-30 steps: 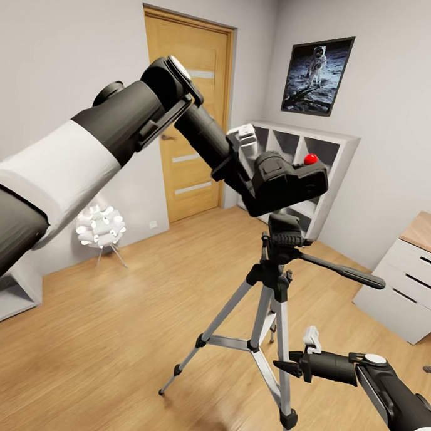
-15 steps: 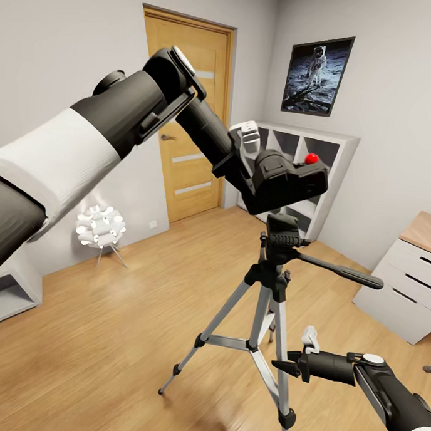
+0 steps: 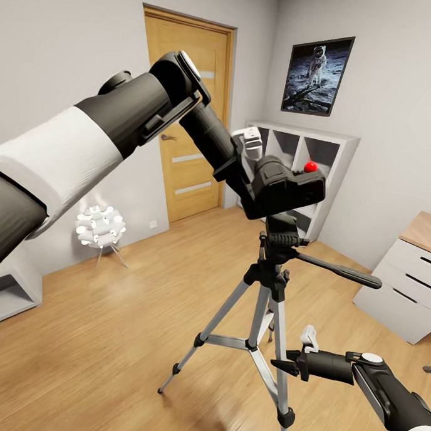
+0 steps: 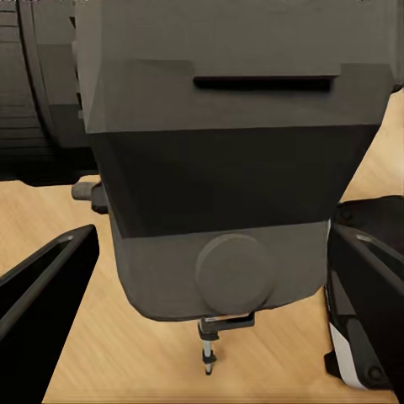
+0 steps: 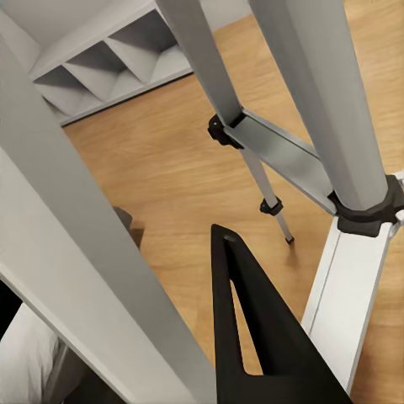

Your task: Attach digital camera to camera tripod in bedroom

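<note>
Soft, even light fills the room with no visible source, leaving a faint sheen on the wood floor (image 3: 111, 311) and only weak, diffuse shadows. The head view is crisp but stretched toward its edges. The digital camera (image 4: 227, 168) looks soft and slightly grainy up close.

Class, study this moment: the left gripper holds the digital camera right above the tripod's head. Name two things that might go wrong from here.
1. The digital camera sits tilted at the camera tripod head; releasing now might let it slide off.
2. The right gripper hangs beside a silver leg; a nudge might shift the tripod off line.
</note>
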Controlling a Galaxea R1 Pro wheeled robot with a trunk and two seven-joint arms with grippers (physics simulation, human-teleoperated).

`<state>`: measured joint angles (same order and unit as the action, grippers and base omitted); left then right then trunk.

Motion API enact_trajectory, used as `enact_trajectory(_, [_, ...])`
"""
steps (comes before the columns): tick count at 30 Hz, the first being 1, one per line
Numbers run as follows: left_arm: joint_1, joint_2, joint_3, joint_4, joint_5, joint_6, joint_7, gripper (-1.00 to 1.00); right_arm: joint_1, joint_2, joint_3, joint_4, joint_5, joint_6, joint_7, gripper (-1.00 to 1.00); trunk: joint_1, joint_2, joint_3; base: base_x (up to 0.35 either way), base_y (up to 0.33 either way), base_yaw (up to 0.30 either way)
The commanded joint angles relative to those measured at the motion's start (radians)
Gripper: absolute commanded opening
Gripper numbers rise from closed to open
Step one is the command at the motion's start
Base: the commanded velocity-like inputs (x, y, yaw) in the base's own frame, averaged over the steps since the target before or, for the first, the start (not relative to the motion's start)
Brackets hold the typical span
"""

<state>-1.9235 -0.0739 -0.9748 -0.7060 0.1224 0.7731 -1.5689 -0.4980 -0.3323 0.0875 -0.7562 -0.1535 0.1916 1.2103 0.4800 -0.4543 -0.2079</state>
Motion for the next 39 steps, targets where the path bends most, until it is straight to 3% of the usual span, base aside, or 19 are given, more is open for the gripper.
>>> enact_trajectory(1, [-0.003,-0.001,-0.007,0.002,0.006,0.01,-0.002,-1.0,-0.001,-0.001,-0.002,0.0,-0.003,0.009,-0.018,-1.0,0.001,-0.002,-0.002,0.0,0.0,0.0])
enact_trajectory(8, [-0.003,-0.016,-0.032,0.008,0.008,0.009,-0.002,-1.0,-0.001,-0.001,-0.002,0.0,-0.003,0.009,-0.018,-1.0,0.001,-0.002,-0.002,0.0,0.0,0.0])
enact_trajectory(39, [-0.022,-0.021,-0.065,0.031,0.01,0.007,-0.002,-1.0,-0.002,-0.003,-0.003,-0.002,-0.003,0.009,-0.018,-1.0,0.001,-0.002,-0.002,0.0,0.0,0.0])
